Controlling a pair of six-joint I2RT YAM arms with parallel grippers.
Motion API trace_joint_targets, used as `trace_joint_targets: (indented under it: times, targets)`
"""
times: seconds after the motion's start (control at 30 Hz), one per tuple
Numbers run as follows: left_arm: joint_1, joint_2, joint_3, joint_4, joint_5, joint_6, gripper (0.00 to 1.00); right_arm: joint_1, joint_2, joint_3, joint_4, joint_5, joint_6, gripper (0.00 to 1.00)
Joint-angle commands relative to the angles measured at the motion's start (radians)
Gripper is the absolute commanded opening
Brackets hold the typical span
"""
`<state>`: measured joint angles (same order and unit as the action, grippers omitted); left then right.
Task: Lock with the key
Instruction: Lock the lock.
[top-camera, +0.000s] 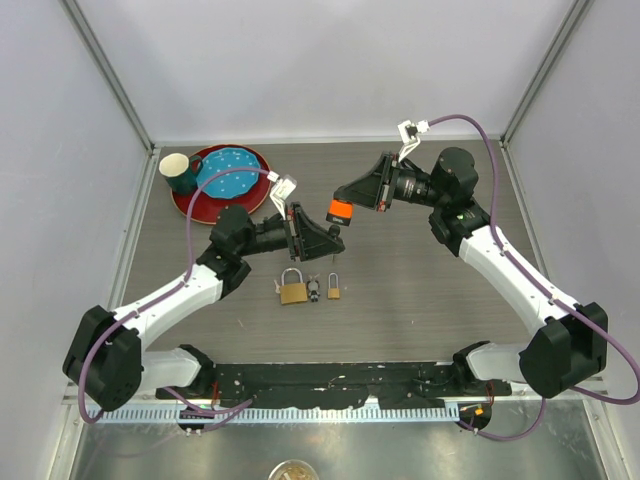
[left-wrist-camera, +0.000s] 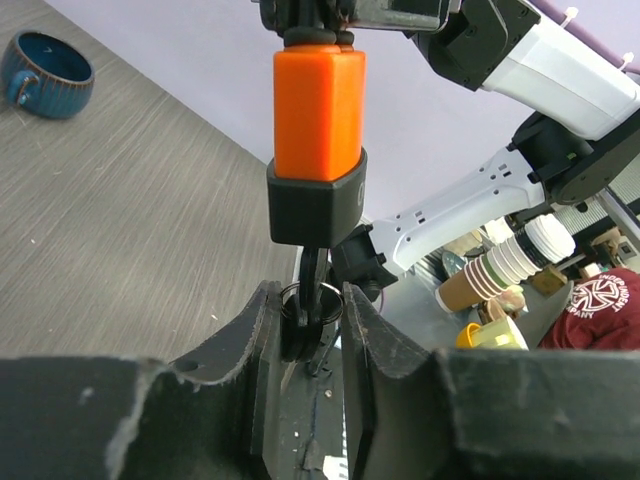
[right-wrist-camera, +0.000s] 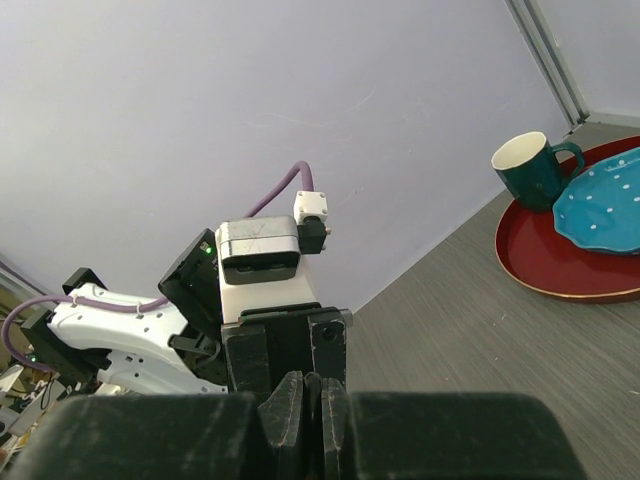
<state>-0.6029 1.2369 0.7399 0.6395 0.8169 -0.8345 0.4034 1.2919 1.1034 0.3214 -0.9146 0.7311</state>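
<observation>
An orange padlock (top-camera: 340, 209) with a black base is held in the air between both arms. In the left wrist view the padlock (left-wrist-camera: 318, 110) hangs base down, and a dark key (left-wrist-camera: 312, 285) with a wire ring goes up into its base. My left gripper (left-wrist-camera: 310, 310) is shut on the key's head, and in the top view it (top-camera: 326, 232) sits just below the padlock. My right gripper (top-camera: 352, 196) is shut on the top of the padlock. In the right wrist view its fingers (right-wrist-camera: 313, 392) pinch a thin dark bar, and the padlock body is hidden.
A brass padlock (top-camera: 292, 291), a small grey and black object (top-camera: 314, 290) and a small brass padlock (top-camera: 334, 291) lie on the table below the grippers. A red tray (top-camera: 198, 208) with a blue plate (top-camera: 232, 170) and a teal mug (top-camera: 180, 173) stands at the back left.
</observation>
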Motion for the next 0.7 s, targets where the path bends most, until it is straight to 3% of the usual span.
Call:
trace_joint_targets:
  times: [0.0,0.2,0.67]
  targets:
    - [-0.005,-0.022,0.006,0.008,0.028,0.002,0.2,-0.003,-0.008,0.053,0.077,0.0,0.011,0.01]
    - [-0.005,-0.031,-0.016,-0.017,0.019,0.008,0.0,-0.008,-0.006,0.052,0.079,0.003,0.013,0.01]
    - [-0.014,-0.086,-0.08,-0.037,0.016,-0.012,0.0,-0.02,0.007,0.047,0.082,0.005,0.013,0.01]
